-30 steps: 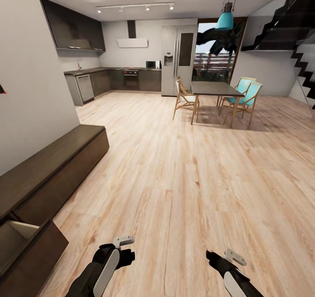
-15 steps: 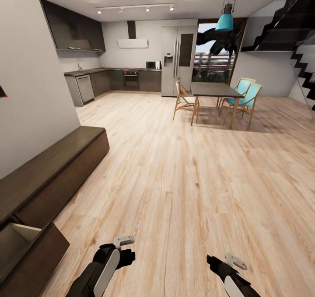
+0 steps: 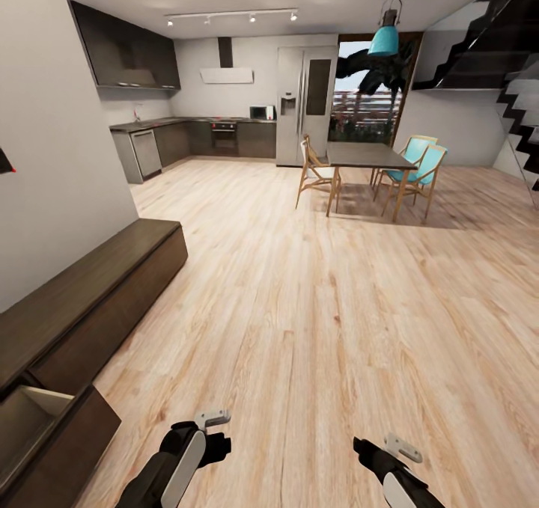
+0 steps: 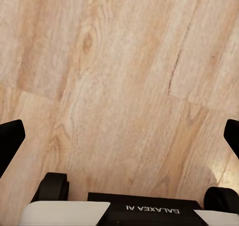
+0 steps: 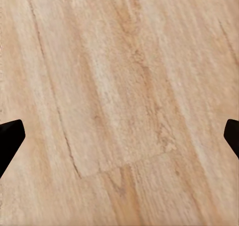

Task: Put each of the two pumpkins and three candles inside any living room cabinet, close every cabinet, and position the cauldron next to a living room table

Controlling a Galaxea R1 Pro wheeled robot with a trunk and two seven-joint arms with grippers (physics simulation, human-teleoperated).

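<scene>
Head view: the dark-brown cabinet (image 3: 90,298) lies along the left wall, its long axis running toward the kitchen, its nearest drawer (image 3: 45,433) pulled open on a pale inside. Left wrist view: the left gripper (image 4: 119,136), fingers spread wide, empty, over floorboards (image 4: 124,76). Right wrist view: the right gripper (image 5: 119,136), likewise spread and empty.

Pale wood floor (image 5: 119,101), long grain and plank seams, two dark fingertips (image 5: 10,138) (far apart, probably empty) at opposite edges
</scene>
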